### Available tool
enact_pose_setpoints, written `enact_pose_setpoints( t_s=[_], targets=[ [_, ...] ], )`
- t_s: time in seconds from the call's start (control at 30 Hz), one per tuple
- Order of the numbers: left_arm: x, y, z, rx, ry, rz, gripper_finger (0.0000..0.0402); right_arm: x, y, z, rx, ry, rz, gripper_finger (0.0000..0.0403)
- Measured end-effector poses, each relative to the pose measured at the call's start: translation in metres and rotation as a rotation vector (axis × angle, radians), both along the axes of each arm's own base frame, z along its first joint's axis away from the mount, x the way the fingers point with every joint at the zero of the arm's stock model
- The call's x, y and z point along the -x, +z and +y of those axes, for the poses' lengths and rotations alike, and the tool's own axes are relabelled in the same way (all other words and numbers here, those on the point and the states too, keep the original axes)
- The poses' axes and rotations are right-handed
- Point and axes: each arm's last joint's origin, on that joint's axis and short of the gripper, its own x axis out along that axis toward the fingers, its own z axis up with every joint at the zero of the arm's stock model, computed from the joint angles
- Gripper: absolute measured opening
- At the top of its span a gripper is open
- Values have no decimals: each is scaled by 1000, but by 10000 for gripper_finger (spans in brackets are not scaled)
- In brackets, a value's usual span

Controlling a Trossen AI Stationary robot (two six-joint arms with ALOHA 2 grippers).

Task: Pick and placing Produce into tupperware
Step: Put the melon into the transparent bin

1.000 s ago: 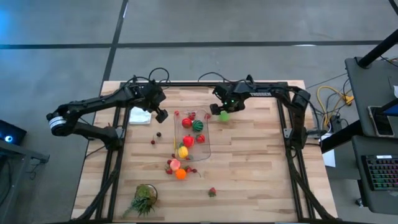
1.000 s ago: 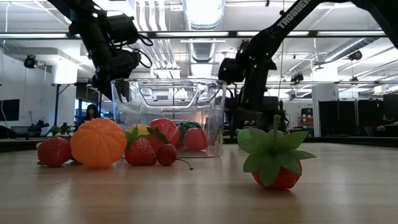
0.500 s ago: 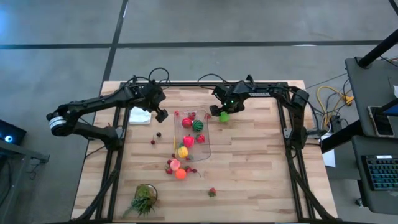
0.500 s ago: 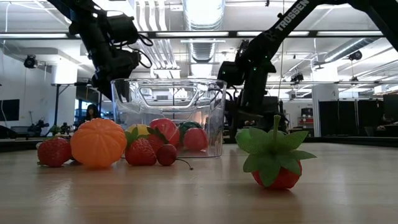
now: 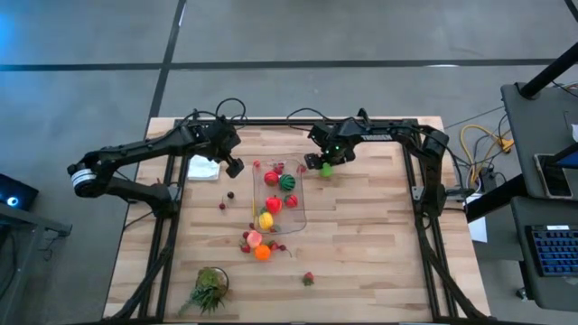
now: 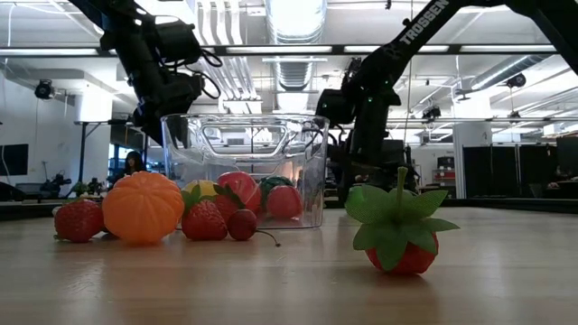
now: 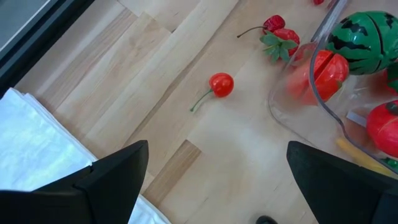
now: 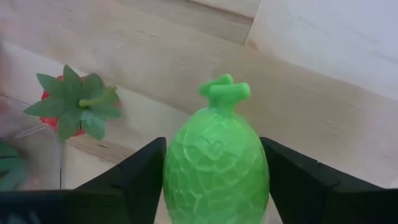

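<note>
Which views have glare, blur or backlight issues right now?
Low view: bright ceiling lights backlight both arms into silhouettes; reflections streak the tupperware; the near strawberry looks soft. Right wrist view: green melon fairly sharp between the fingers, table edge washed pale. Left wrist view: tupperware wall blurs the fruit behind it. High view: even light, a blue glow at the left edge.

I am working in what looks like a robotics lab or industrial test hall. My wooden table (image 5: 361,208) is standing on a bare grey concrete floor (image 5: 361,32) marked with dark lines. Overhead, exposed ducts (image 6: 293,72) and strip lights (image 6: 293,13) are running across an open ceiling. A side desk (image 5: 542,181) is carrying a keyboard (image 5: 553,253) and loose yellow cables (image 5: 483,140). Further dark equipment stands are showing in the room behind, and a person (image 6: 134,162) is sitting in the distance.
</note>
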Motion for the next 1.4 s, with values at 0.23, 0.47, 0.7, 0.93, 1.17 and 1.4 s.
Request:
enact_pose_setpoints(
  t_s=[0.23, 0.47, 0.7, 0.93, 1.17, 1.4],
  targets=[
    [0, 0, 0, 0, 0, 0, 368, -7, 14, -4, 30, 7, -51, 225],
    [0, 0, 0, -4, 3, 5, 368, -12, 66, -8, 152, 2, -176, 226],
    [4, -3, 2, -67, 86, 61, 368, -21, 117, -1, 223, 216, -350, 228],
    [11, -8, 1, -8, 243, 96, 368, -33, 120, 13, 147, 357, -434, 230],
    [16, -11, -2, 59, 345, 118, 368, -46, 116, 34, 109, 478, -463, 230],
    [22, -14, -6, 124, 402, 158, 368, -66, 118, 62, 156, 628, -524, 231]
  ],
)
